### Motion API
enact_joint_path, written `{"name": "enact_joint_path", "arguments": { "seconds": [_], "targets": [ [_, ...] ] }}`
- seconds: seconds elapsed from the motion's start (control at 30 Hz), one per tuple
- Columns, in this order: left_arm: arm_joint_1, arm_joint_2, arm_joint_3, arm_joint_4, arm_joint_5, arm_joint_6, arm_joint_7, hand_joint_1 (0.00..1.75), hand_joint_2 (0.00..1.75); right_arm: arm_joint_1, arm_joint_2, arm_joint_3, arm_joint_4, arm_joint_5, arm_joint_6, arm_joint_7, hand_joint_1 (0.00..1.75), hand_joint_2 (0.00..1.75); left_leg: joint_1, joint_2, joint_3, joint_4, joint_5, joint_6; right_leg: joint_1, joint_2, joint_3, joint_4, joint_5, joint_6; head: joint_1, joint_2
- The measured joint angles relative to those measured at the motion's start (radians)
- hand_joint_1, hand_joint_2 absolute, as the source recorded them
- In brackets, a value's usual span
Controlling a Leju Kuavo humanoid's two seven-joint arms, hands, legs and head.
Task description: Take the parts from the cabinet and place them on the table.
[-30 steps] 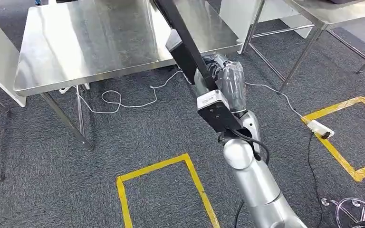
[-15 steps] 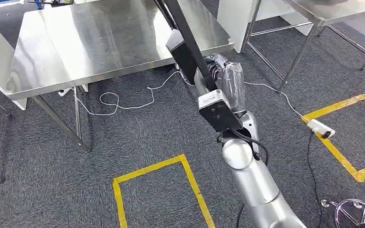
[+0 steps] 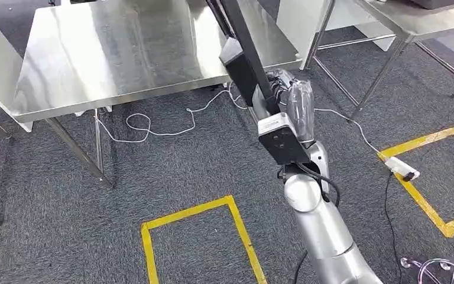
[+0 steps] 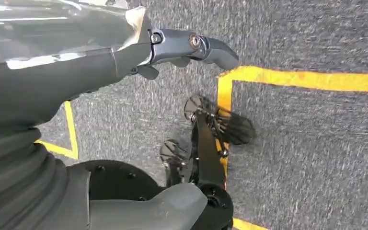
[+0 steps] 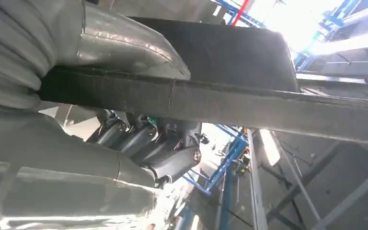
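Right hand point(image 3: 284, 89) grips a long black part point(image 3: 242, 44), flat matte bar with a rectangular block, fingers point(image 5: 143, 143) wrapped around it; the part slants over the near edge of the brushed stainless-steel table point(image 3: 112, 53). Left hand point(image 4: 139, 52) hangs over grey carpet point(image 3: 183, 171) with yellow tape point(image 3: 236, 225), fingers loosely apart, holding nothing. No legible writing.

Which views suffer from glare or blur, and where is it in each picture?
Head view: soft reflections streak the steel table, otherwise sharp. Left wrist view: the carpet and yellow tape are motion-smeared, and the left hand is fairly sharp. Right wrist view: bright overexposed light washes out one corner behind the black part gripped by the right hand.
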Motion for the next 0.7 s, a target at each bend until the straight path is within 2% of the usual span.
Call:
{"name": "enact_joint_path", "arguments": {
  "seconds": [0.03,0.07,0.1,0.13,0.2,0.23,0.27,0.3,0.37,0.4,0.43,0.47,0.53,0.57,0.6,0.7],
  "targets": [
    [0.0,0.0,0.0,0.0,0.0,0.0,0.0,0.0,1.75,0.0,0.0,0.0,-0.001,0.0,0.0,0.0,1.75,1.75,0.002,-0.002,0.009,0.0,-0.006,-0.006,-0.005,0.0,0.045,-0.1,0.047,0.011,0.0,0.0],
    [0.0,0.0,0.0,0.0,0.0,0.0,0.0,0.0,1.75,0.0,-0.001,0.0,-0.002,0.0,0.0,0.0,1.75,1.75,0.001,-0.003,0.013,0.0,-0.011,-0.013,-0.009,0.0,0.082,-0.183,0.081,0.017,0.001,0.0],
    [-0.001,0.0,0.0,0.0,0.0,0.0,0.0,0.0,1.75,-0.001,-0.003,0.0,-0.002,0.0,-0.001,0.0,1.75,1.75,-0.007,-0.005,0.014,0.005,-0.017,-0.02,-0.002,0.001,0.093,-0.199,0.084,0.009,0.004,0.0],
    [-0.001,0.0,0.0,0.0,0.0,0.0,-0.001,0.0,1.75,-0.001,-0.004,0.0,-0.002,0.0,-0.001,0.0,1.75,1.75,-0.007,-0.007,0.014,0.004,-0.019,-0.025,-0.001,0.002,0.091,-0.201,0.085,-0.004,0.004,0.0],
    [0.0,0.0,0.0,0.0,0.0,0.0,-0.001,0.0,1.75,0.001,-0.005,-0.001,-0.002,0.0,-0.003,0.0,1.75,1.75,-0.002,-0.006,0.018,-0.003,-0.021,-0.032,0.002,0.002,0.09,-0.199,0.081,-0.017,0.002,0.0],
    [-0.001,0.0,0.0,0.0,-0.001,0.0,-0.001,0.0,1.75,0.0,-0.005,0.0,-0.003,0.0,-0.004,0.0,1.75,1.75,0.001,-0.006,0.019,-0.001,-0.027,-0.04,-0.009,0.003,0.097,-0.204,0.082,-0.025,0.001,0.0],
    [-0.001,0.001,0.0,0.0,-0.004,0.0,-0.002,0.0,1.75,0.0,-0.003,0.0,-0.006,0.0,-0.005,0.0,1.75,1.75,0.005,-0.001,0.016,0.014,-0.036,-0.045,-0.013,0.003,0.105,-0.208,0.081,-0.031,0.001,0.0],
    [-0.001,0.001,-0.001,0.0,-0.008,0.0,-0.002,0.0,1.75,0.0,-0.004,-0.001,-0.006,0.0,-0.007,0.0,1.75,1.75,0.004,0.005,-0.004,0.062,-0.061,-0.046,-0.013,0.002,0.111,-0.208,0.074,-0.042,-0.002,0.0],
    [0.0,0.001,-0.001,0.0,-0.01,-0.001,-0.002,0.0,1.75,0.003,-0.004,-0.001,-0.006,0.0,-0.008,-0.001,1.75,1.75,0.005,0.007,-0.091,0.229,-0.131,-0.051,-0.008,0.0,0.123,-0.208,0.066,-0.054,-0.003,0.0],
    [0.0,0.001,-0.001,0.0,-0.01,0.0,-0.001,0.0,1.75,0.008,-0.004,-0.001,-0.006,0.0,-0.008,-0.001,1.75,1.75,0.005,0.007,-0.135,0.301,-0.151,-0.053,-0.005,0.0,0.127,-0.207,0.062,-0.059,-0.003,0.0],
    [0.001,0.001,-0.001,0.0,-0.011,0.001,0.002,0.0,1.75,0.016,-0.005,-0.001,-0.009,0.001,-0.009,-0.001,1.75,1.75,0.005,0.007,-0.164,0.334,-0.144,-0.054,-0.004,0.0,0.133,-0.207,0.058,-0.064,-0.003,0.0],
    [0.001,0.002,-0.001,0.0,-0.014,0.002,0.006,0.0,1.75,0.024,-0.005,-0.002,-0.012,0.007,-0.009,0.0,1.75,1.75,0.005,0.007,-0.165,0.307,-0.105,-0.053,-0.003,0.002,0.141,-0.207,0.05,-0.062,-0.003,0.0],
    [0.001,0.003,-0.002,0.0,-0.018,0.008,0.016,0.0,1.75,0.035,-0.006,-0.006,-0.023,0.028,-0.008,0.009,1.75,1.75,0.006,0.009,-0.112,0.165,-0.008,-0.047,-0.004,0.005,0.159,-0.207,0.038,-0.058,-0.004,0.0],
    [0.0,0.004,-0.003,0.0,-0.022,0.009,0.019,0.0,1.75,0.039,-0.007,-0.009,-0.03,0.042,-0.008,0.015,1.75,1.75,0.006,0.011,-0.068,0.063,0.046,-0.041,-0.003,0.006,0.171,-0.207,0.028,-0.053,-0.004,0.0],
    [0.0,0.005,-0.003,0.0,-0.028,0.009,0.02,0.0,1.75,0.042,-0.009,-0.013,-0.037,0.061,-0.01,0.021,1.75,1.75,-0.001,0.011,-0.046,0.035,0.035,-0.039,0.009,0.006,0.171,-0.205,0.02,-0.045,-0.003,0.0],
    [-0.003,0.005,-0.01,0.0,-0.034,0.001,0.02,0.0,1.75,0.054,-0.015,-0.019,-0.053,0.095,-0.017,0.035,1.75,1.75,-0.009,0.008,-0.046,0.026,0.024,-0.027,0.007,0.003,0.172,-0.214,0.014,-0.032,-0.004,0.0]
  ]
}}
